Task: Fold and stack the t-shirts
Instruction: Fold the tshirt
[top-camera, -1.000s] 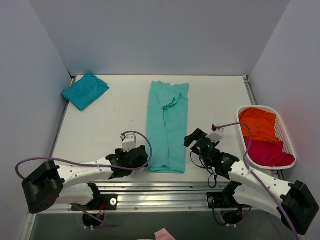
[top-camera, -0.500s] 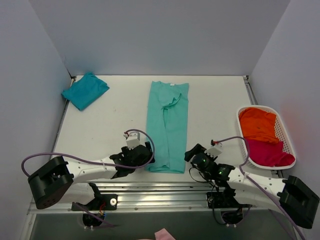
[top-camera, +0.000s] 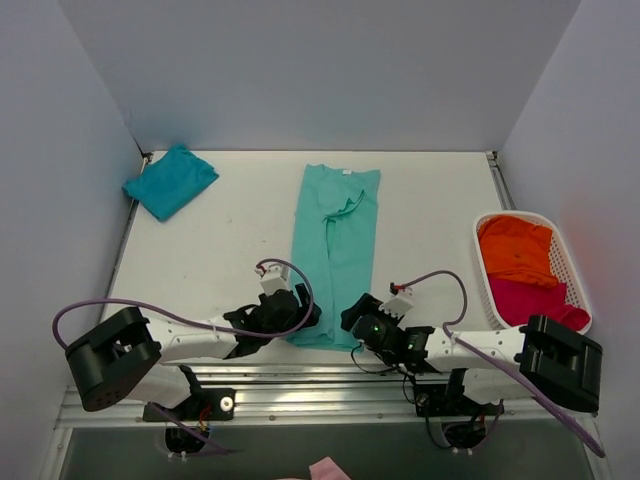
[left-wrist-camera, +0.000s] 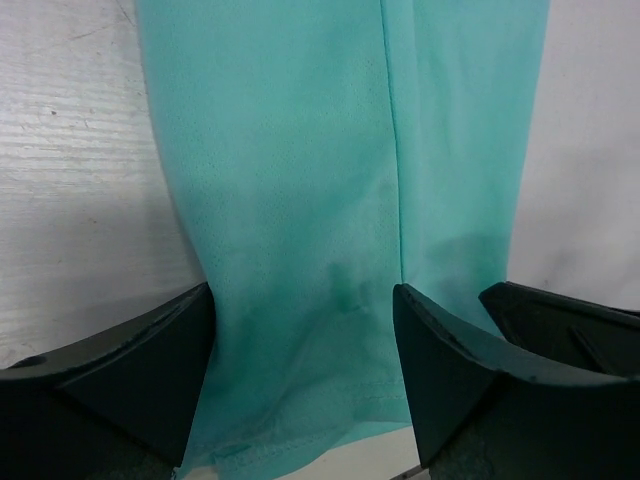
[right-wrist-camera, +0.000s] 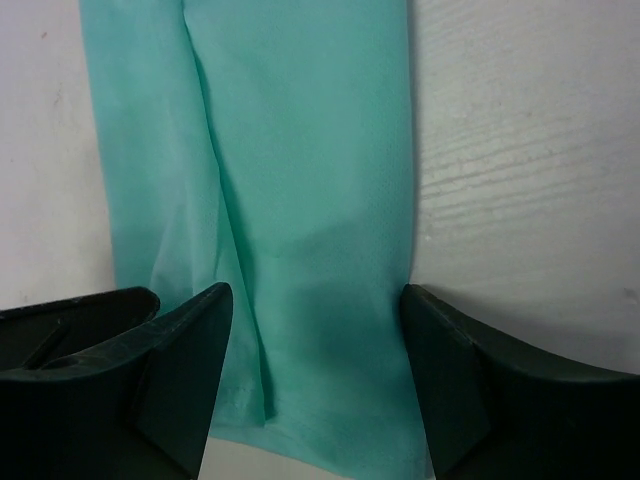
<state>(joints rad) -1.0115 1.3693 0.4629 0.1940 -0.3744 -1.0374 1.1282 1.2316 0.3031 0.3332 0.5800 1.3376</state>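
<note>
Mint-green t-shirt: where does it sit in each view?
Top external: light mint-green cloth t-shirt, a long folded strip, table centre.
Left wrist: t-shirt centre frame, straddled by left end effector.
Right wrist: t-shirt centre-left, straddled by right end effector.
Shared landmark: its near hem.

Left hand (left-wrist-camera: 300, 300), right hand (right-wrist-camera: 315, 295): both agape

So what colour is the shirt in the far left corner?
The shirt is teal, seen best from the top view.

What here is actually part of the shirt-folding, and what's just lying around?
Part of the job: mint-green t-shirt, teal t-shirt, orange t-shirt and magenta t-shirt in the white basket, left gripper, right gripper.
Lying about: pink scrap beyond the near edge of the table.
</note>
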